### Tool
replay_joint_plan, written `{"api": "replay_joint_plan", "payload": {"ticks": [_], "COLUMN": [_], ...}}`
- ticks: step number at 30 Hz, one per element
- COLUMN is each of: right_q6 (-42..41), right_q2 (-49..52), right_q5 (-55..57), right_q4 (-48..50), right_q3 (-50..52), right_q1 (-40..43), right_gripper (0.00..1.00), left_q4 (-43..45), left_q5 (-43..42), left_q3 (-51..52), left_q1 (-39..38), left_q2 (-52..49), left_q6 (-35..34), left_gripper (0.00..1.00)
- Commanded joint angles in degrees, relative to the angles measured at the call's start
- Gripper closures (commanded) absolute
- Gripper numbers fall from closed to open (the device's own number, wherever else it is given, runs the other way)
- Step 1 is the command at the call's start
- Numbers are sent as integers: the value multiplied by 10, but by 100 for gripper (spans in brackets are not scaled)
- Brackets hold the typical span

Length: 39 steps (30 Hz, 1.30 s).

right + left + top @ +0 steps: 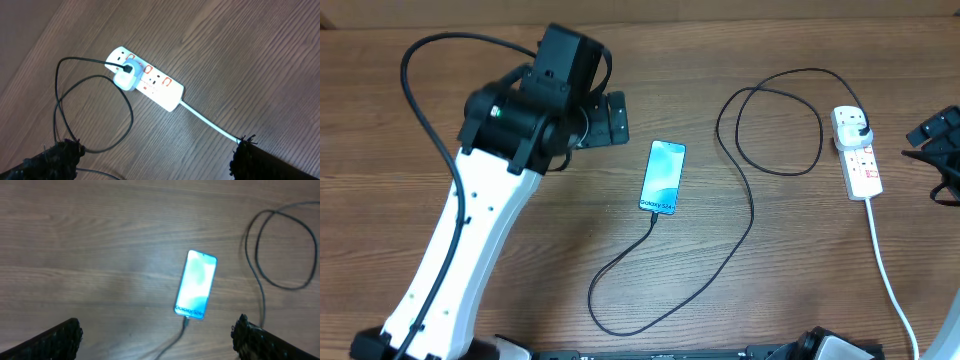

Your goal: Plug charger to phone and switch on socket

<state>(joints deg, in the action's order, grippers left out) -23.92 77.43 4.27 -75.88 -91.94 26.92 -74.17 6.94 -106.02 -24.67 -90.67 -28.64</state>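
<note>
The phone [662,177] lies flat mid-table with its light blue screen lit; it also shows in the left wrist view [196,284]. The charger cable [744,232] is thin and black, and its tip [186,322] meets the phone's near short edge. The cable loops across the table to a plug [125,79] seated in the white socket strip [159,86], which also shows in the overhead view [861,160]. My left gripper [157,341] hovers open above and left of the phone, holding nothing. My right gripper [155,160] hangs open over the wood near the strip, also holding nothing.
The strip's white cord [205,120] runs toward the table's front right edge [892,285]. A wide cable loop [775,120] lies between phone and strip. The left arm's white link [460,260] crosses the table's left side.
</note>
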Motion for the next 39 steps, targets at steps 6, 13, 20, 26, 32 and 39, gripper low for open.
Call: {"api": "replay_joint_plan", "payload": {"ticks": [6, 13, 20, 26, 32, 39], "right_q6": [-1, -1, -1, -1, -1, -1], "right_q2": [-2, -2, -2, -2, -2, -2], "right_q5": [-3, -3, -3, -3, -3, -3], "right_q4": [3, 3, 3, 3, 3, 3], "right_q3": [-15, -15, -15, -15, -15, -15], "right_q1": [-2, -2, -2, -2, -2, -2], "right_gripper": [0, 0, 0, 0, 0, 0], "left_q4": [173, 322, 413, 546, 693, 877], "left_q5": [19, -8, -19, -97, -146, -212], "left_q3": [201, 383, 499, 610, 733, 874], "left_q1": [2, 4, 32, 87, 146, 208], "left_q2": [122, 250, 341, 433, 542, 643], "left_q6": [77, 179, 222, 288, 295, 324], "left_gripper": [1, 0, 0, 0, 0, 0]}}
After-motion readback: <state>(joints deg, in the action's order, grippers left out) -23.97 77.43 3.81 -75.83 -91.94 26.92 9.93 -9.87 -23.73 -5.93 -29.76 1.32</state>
